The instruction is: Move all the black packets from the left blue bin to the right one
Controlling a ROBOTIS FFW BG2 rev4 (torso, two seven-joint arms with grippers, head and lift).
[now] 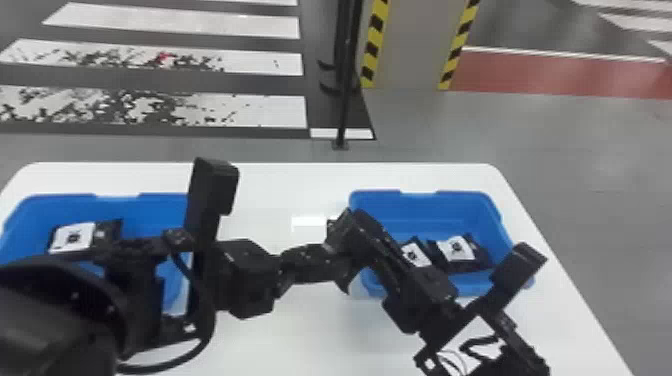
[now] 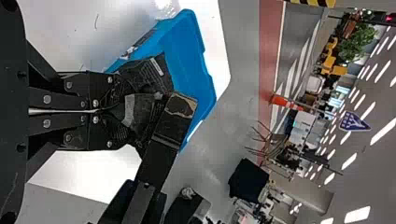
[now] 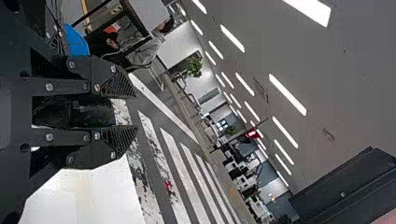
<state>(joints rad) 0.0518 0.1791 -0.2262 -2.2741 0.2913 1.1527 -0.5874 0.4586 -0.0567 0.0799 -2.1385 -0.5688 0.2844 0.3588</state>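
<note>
With the left gripper, pinches a black packet between fingers drawn close together, in front of the right blue bin, toward the right edge of the bench. With the right gripper, holds nothing, fingers nearly closed, above the bench and with a bit of blue bin in sight beyond. In the head view, can't tell which black arm parts carry which gripper. Inside the right blue bin, shows two packets with white labels, one partly behind an arm. Inside the left blue bin, by the left edge of the bench, shows another labelled packet, partly behind an arm. Past the far edge of the bench, shows white floor stripes and a yellow-and-black edged pillar.
</note>
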